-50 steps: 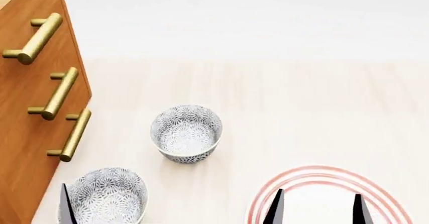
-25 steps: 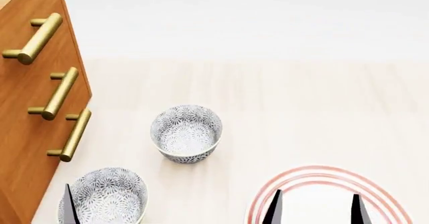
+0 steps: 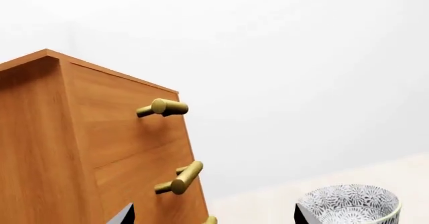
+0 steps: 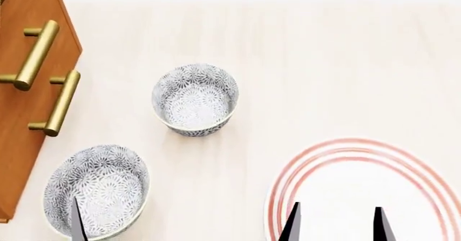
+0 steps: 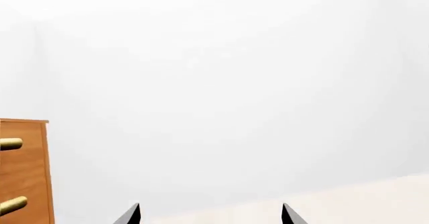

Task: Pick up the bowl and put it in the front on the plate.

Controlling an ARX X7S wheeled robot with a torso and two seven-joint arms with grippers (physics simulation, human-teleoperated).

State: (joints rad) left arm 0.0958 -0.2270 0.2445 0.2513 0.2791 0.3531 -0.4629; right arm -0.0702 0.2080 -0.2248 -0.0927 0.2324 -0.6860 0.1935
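at the bench's left edge stands a wooden cabinet (image 4: 25,89). the left pincer (image 3: 211,215) hangs spread over the near bowl (image 4: 97,189), seemingly lining up a grasp. beyond lies a second bowl (image 4: 194,99). the right pincer (image 4: 335,222), spread too, idles above the plate (image 4: 360,160).

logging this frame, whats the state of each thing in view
near bowl: upright, empty, on the table by the cabinet
far bowl: upright, empty, standing alone
plate: flat on the table, nothing on the part in view
cabinet: drawers shut
left hand: open, holding nothing
right hand: open, holding nothing, over the plate
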